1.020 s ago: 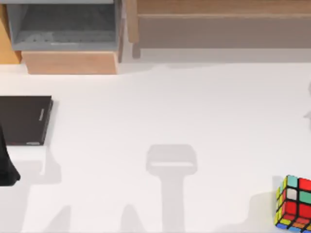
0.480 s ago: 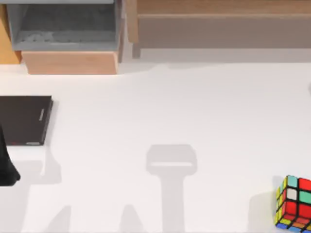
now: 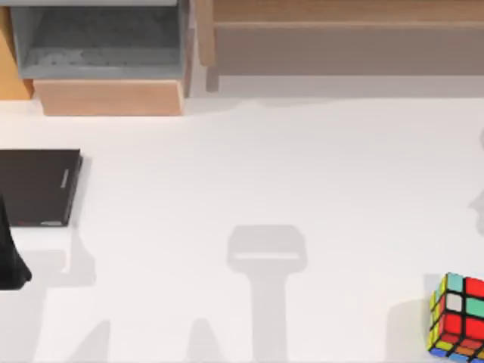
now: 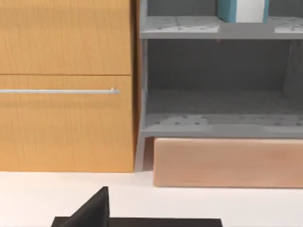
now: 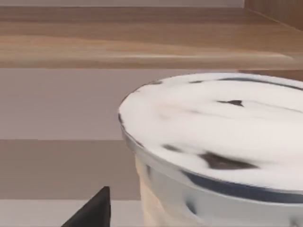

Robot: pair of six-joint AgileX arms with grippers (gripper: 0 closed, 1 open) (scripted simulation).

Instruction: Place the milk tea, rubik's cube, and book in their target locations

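Note:
The rubik's cube sits on the white table at the front right corner, with red, green and yellow stickers showing. The milk tea, a cup with a white lid marked with dark blotches, stands very close in front of my right gripper, of which a black tip shows. The book, teal with white page edges, stands on the upper board of the grey shelf. My left arm is at the table's left edge, and a black part of my left gripper faces the shelf.
A flat black slab lies at the left edge beside my left arm. A wooden cabinet with a handled drawer flanks the shelf, which rests on a wooden base. A long wooden ledge runs along the back right.
A shadow at the table's right edge has shifted toward the front. The cube, the black slab and my left arm have not moved.

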